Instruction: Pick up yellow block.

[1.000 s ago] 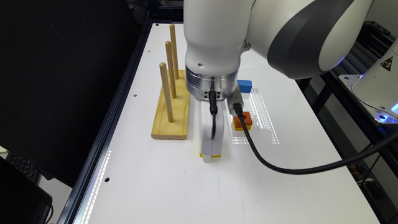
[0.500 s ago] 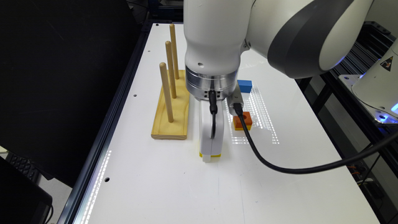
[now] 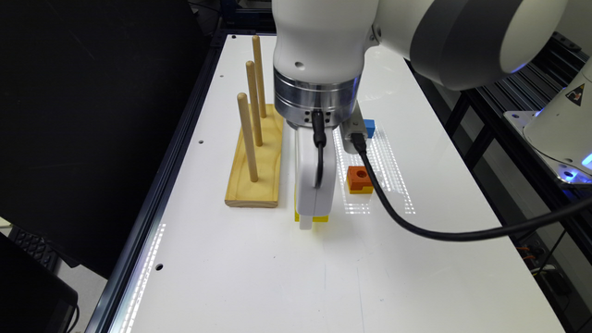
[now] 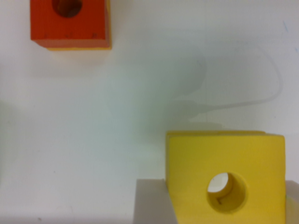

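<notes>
The gripper [image 3: 312,217] stands straight down over the yellow block [image 3: 319,217], which is held above the white surface [image 3: 277,277] just beside the near end of the wooden peg stand [image 3: 256,162], toward the exterior view's right of it. In the exterior view, only a thin yellow edge of the block peeks out below the white gripper body, so the block lies directly under it rather than off to any side.

In the wrist view, the yellow block [image 4: 225,179] is close up, its round hole open to the camera, with 1 grey finger [image 4: 152,203] touching 1 flank and a sliver of the other finger at the opposite flank. The jaws appear to bracket the block across its width, closed down to about that width. I judge they grip it, though whether the pinch is firm I cannot tell.

The orange-topped block [image 4: 70,23] lies well apart, and a blue block [image 3: 368,128] sits farther back.

With the block square between the fingers, the coming move is to continue the straight vertical lift.
</notes>
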